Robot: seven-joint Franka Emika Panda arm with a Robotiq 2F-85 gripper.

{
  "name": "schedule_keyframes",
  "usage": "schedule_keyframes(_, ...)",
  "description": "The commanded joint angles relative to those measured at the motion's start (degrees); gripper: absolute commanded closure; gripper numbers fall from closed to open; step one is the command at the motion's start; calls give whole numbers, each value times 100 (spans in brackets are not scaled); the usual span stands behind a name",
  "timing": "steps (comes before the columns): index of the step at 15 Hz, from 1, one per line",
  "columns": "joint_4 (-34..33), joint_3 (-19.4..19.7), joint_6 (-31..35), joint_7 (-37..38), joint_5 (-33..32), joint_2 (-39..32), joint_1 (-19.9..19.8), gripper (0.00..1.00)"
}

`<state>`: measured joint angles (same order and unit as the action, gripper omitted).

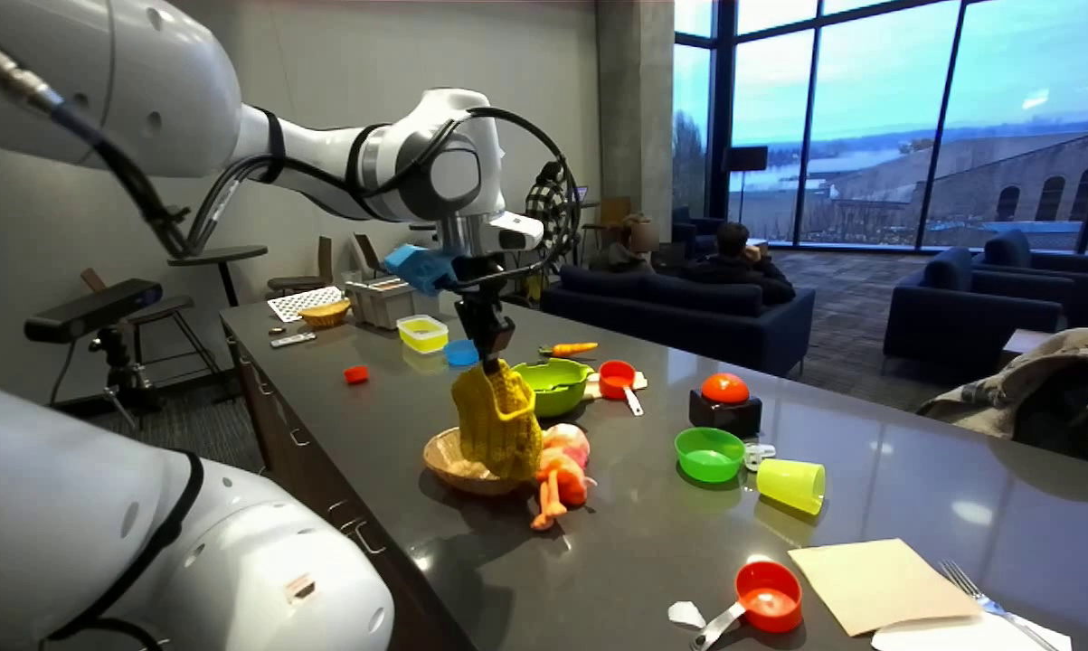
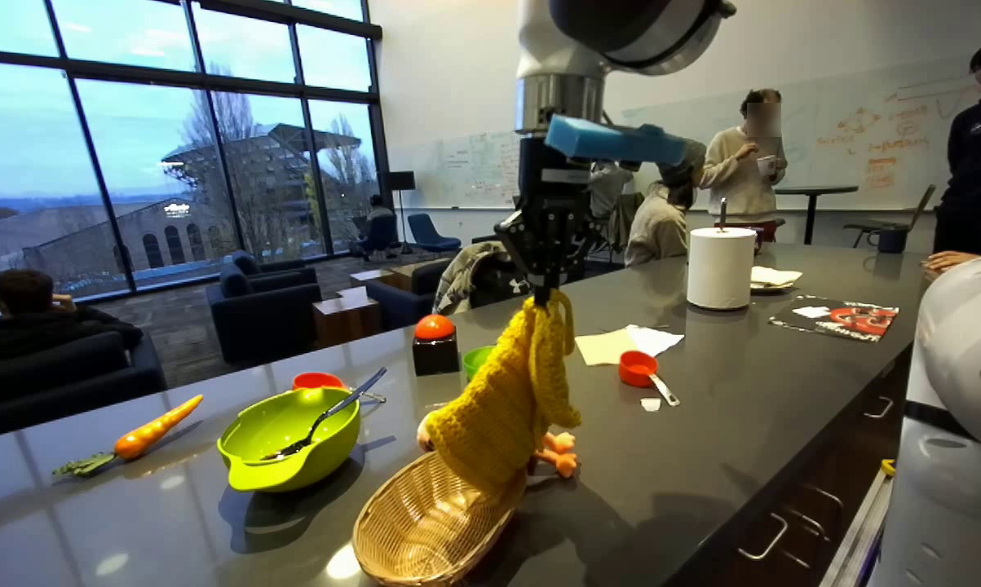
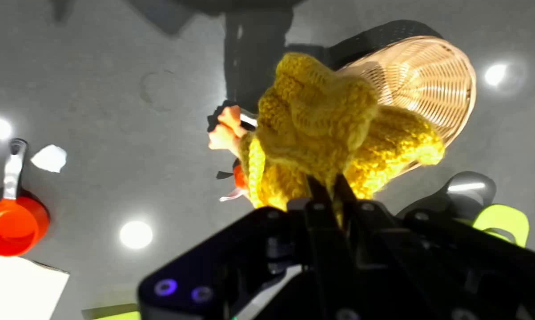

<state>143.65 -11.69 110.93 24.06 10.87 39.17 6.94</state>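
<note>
Gripper (image 2: 544, 297) is clamping yellow knit cloth (image 2: 500, 408), which is hanging lengthwise to approx. 7 o'clock, toward basket (image 2: 433, 522), in ext. view.

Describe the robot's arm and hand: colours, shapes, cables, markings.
The arm is white and rounded, with black straps, a silvery wrist collar and a small sticker. Black cables loop along it. A blue block sits near the collar. The hand is black, angular and jointed.
</note>
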Motion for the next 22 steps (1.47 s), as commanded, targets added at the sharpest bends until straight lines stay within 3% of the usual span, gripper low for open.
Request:
schedule_keyframes(1,652,101,-38,213,-13,965,-329,98)
schedule_keyframes(10,1212,30,-289,355,46,1942,-657,98)
schedule_keyframes(13,1288,-99,-106,332,219,1689,-587,98)
schedule_keyframes(17,1907,-146,128,424,578,1682,-554,98)
schedule_keyframes(18,1598,-159,16,520,608,1352,-638,98)
schedule_keyframes(22,1678,-139,-50,807,733,1162,-678,98)
